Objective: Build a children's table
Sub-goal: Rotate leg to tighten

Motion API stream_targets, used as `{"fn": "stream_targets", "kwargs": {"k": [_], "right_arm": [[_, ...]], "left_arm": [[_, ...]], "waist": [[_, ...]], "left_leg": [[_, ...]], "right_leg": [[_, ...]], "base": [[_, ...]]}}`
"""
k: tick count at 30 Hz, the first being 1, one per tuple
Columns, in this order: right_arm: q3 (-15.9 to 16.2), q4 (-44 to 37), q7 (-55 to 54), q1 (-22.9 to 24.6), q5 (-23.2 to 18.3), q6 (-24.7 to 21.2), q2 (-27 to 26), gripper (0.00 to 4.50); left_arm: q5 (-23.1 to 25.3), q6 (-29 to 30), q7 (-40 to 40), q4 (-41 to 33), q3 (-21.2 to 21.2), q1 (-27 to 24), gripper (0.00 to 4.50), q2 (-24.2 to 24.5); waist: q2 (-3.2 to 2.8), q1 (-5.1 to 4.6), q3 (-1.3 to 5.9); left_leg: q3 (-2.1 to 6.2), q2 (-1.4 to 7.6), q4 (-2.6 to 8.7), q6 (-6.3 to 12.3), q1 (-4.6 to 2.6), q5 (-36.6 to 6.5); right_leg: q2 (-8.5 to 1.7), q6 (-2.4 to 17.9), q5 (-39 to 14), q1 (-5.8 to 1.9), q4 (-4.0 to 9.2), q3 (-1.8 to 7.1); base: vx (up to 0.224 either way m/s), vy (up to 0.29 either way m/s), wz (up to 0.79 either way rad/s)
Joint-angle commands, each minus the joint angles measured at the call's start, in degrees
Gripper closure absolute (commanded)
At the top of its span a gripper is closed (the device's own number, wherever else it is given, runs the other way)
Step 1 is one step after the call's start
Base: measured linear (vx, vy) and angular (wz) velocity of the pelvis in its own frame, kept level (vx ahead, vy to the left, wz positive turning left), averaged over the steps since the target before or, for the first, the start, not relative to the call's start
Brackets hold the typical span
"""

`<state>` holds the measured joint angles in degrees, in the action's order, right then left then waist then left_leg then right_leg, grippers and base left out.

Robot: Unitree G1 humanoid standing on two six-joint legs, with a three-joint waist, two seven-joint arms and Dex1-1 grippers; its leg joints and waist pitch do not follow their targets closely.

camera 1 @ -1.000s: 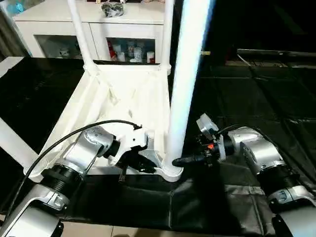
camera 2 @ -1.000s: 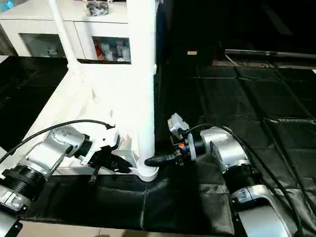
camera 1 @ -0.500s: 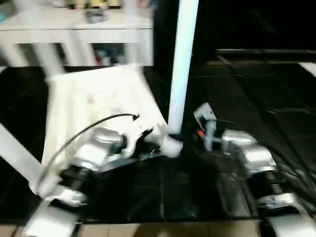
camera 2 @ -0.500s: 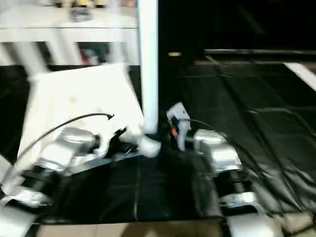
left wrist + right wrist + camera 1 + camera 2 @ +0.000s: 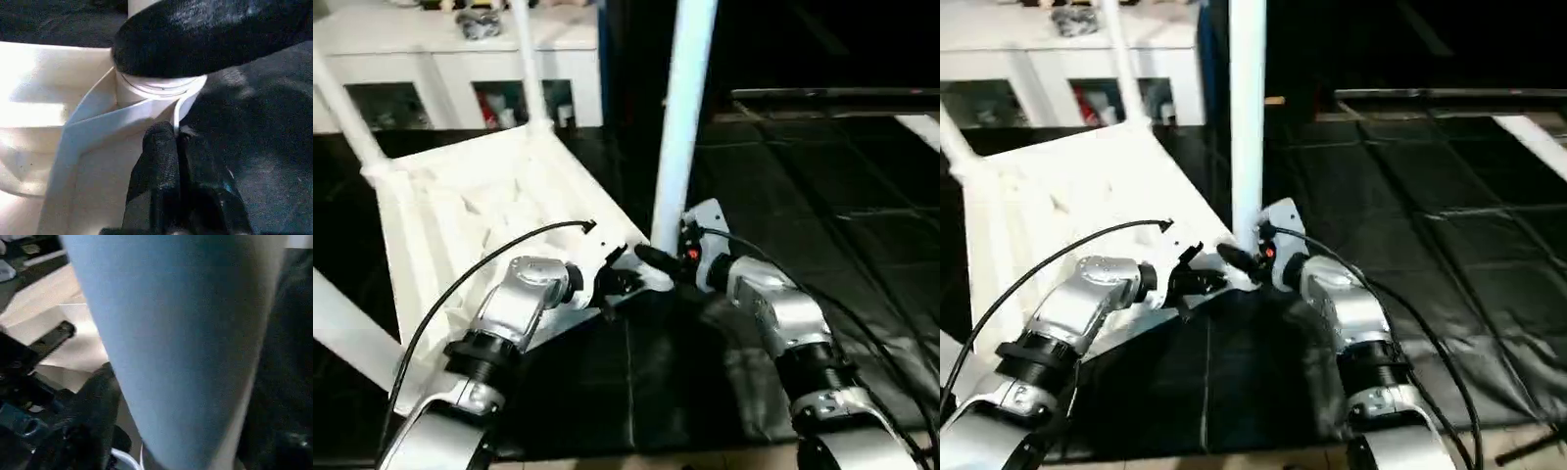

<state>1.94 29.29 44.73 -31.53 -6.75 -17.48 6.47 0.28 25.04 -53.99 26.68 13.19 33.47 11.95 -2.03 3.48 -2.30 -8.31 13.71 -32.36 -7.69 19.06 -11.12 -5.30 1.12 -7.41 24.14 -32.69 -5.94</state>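
Left pincer (image 5: 171, 147): you see its fingers pressed together, tips at the thin white rim of the table top (image 5: 460, 215) just under the corner socket (image 5: 156, 90).
Right pincer (image 5: 658, 259): one black finger lies across the base of the near leg (image 5: 680, 117); you cannot tell how wide it stands or whether it grips.
Near leg: upright in the socket, centre of the head views.
Table top: upside down, left of centre, on the black floor mat (image 5: 822, 196).
Other legs: two (image 5: 530, 64) rise at the upper left.
Cabinet (image 5: 421, 49): upper left, behind.
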Motion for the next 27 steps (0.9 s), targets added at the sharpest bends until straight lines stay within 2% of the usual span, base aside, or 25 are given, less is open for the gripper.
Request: {"fn": "stream_targets", "kwargs": {"k": [1,2,3,4,7,9,10,11,14,18,22,23,24,26,27], "right_arm": [[4.66,-1.32,6.81,1.40,-1.49,-1.47,0.41,0.96],[4.78,-1.91,8.35,1.61,-1.61,-1.79,1.67,0.91],[4.79,-1.96,8.47,1.63,-1.62,-1.82,1.77,0.83],[5.23,-2.84,11.84,1.94,-1.72,-1.32,4.19,0.73],[4.47,-3.34,16.15,1.46,-2.94,-1.82,7.24,0.47],[4.21,-3.17,17.87,1.06,-3.36,-1.68,8.40,0.19],[4.09,-3.05,18.99,0.81,-3.59,-1.51,9.13,0.11],[4.11,-2.73,20.81,0.45,-3.79,-0.82,10.27,0.04],[5.18,-2.09,28.31,-0.30,-4.26,2.30,13.86,0.04],[6.87,-0.55,32.58,-1.29,-3.75,4.87,15.65,0.04],[8.07,1.35,37.50,-2.32,-4.24,6.02,15.76,0.04],[8.23,2.08,38.48,-2.67,-4.44,6.05,15.45,0.04],[8.35,2.52,39.05,-2.88,-4.58,6.13,15.32,0.20],[8.60,3.53,40.45,-3.28,-5.03,6.61,14.96,0.20],[8.73,3.97,41.08,-3.44,-5.30,6.81,14.71,0.48]], "left_arm": [[-1.82,-2.05,-2.66,-1.71,1.18,0.27,4.50,-0.19],[-1.87,-2.37,-3.42,-1.60,1.12,0.19,4.50,0.30],[-1.88,-2.39,-3.48,-1.59,1.12,0.18,4.50,0.34],[-1.78,-3.53,-4.86,-1.30,1.21,-0.02,4.50,1.10],[-1.94,-4.95,-7.36,-1.14,1.55,-0.31,4.50,2.24],[-2.07,-5.56,-8.51,-1.21,1.95,-0.41,4.50,2.86],[-2.17,-5.97,-9.23,-1.27,2.26,-0.47,4.50,3.28],[-2.38,-6.08,-10.38,-1.46,2.70,-0.55,4.50,3.96],[-2.54,-7.60,-15.94,-2.37,4.73,-1.10,4.50,6.69],[-1.93,-9.92,-21.53,-3.30,6.96,-1.72,4.50,9.45],[-0.95,-12.02,-25.23,-3.53,8.99,-1.85,4.50,11.72],[-0.74,-12.40,-25.93,-3.68,9.44,-1.88,4.50,12.12],[-0.71,-12.62,-26.29,-3.74,9.73,-1.87,4.50,12.37],[-0.73,-13.00,-26.88,-3.92,10.28,-1.84,4.50,12.85],[-0.81,-13.01,-27.04,-4.10,10.46,-1.82,4.50,13.01]], "waist": [[-0.09,0.45,4.30],[-0.40,0.63,4.18],[-0.34,0.75,4.25],[-0.33,1.05,4.38],[-0.50,1.82,4.07],[-0.11,1.89,3.94],[-0.30,1.98,3.84],[-0.21,1.93,3.80],[0.08,2.25,3.72],[0.05,2.51,3.82],[-0.02,3.26,3.94],[0.15,3.33,3.90],[0.07,3.44,3.96],[0.04,3.54,3.89],[0.02,3.62,3.90]], "left_leg": [[-1.75,-1.71,2.65,5.33,1.15,-5.92],[-1.80,-1.76,2.49,5.69,1.16,-5.48],[-1.77,-1.75,2.47,5.87,1.20,-5.21],[-1.76,-1.72,2.42,5.97,1.16,-4.88],[-1.93,-1.42,2.57,5.70,1.01,-7.42],[-1.90,-1.44,2.74,4.83,0.98,-9.30],[-1.95,-1.38,2.76,4.55,0.80,-10.34],[-1.96,-1.35,2.80,4.40,0.80,-10.63],[-1.91,-1.32,2.84,4.46,0.91,-11.12],[-1.90,-1.27,2.75,4.63,0.91,-10.04],[-1.96,-1.05,2.69,4.60,0.63,-9.52],[-1.91,-1.02,2.76,4.53,0.77,-9.55],[-1.87,-1.03,2.75,4.47,0.77,-9.72],[-1.88,-1.00,2.78,4.32,0.75,-10.13],[-1.86,-1.00,2.79,4.28,0.73,-10.15]], "right_leg": [[-1.47,14.23,-5.94,-4.50,2.08,2.04],[-1.40,15.01,-3.74,-4.39,1.85,2.15],[-1.40,15.13,-3.24,-4.60,1.74,2.11],[-1.41,15.24,-2.78,-4.73,1.63,2.06],[-1.48,14.74,-6.73,-4.54,1.99,2.04],[-1.49,13.56,-10.30,-4.56,2.28,2.00],[-1.51,13.07,-12.32,-4.33,2.52,2.03],[-1.50,12.82,-13.02,-4.30,2.58,2.05],[-1.55,11.42,-16.33,-4.28,2.84,2.01],[-1.59,11.82,-15.56,-4.16,2.58,2.06],[-1.58,13.04,-13.78,-3.93,2.25,2.17],[-1.60,13.36,-13.26,-4.03,2.14,2.19],[-1.61,13.47,-13.28,-4.07,2.02,2.15],[-1.66,13.37,-13.69,-4.03,2.07,2.18],[-1.68,13.29,-13.82,-4.06,2.08,2.19]], "base": [[0.051,-0.025,0.02],[0.051,-0.025,0.02],[0.000,0.000,0.00],[0.000,0.000,0.00],[0.000,0.000,0.00],[0.000,0.000,0.00],[0.000,0.000,0.00],[0.000,0.000,0.00],[0.000,0.000,0.00],[0.000,0.000,0.00],[0.000,0.000,0.00],[0.000,0.000,0.00],[0.000,0.000,0.00],[0.000,0.000,0.00],[0.000,0.000,0.00]]}}
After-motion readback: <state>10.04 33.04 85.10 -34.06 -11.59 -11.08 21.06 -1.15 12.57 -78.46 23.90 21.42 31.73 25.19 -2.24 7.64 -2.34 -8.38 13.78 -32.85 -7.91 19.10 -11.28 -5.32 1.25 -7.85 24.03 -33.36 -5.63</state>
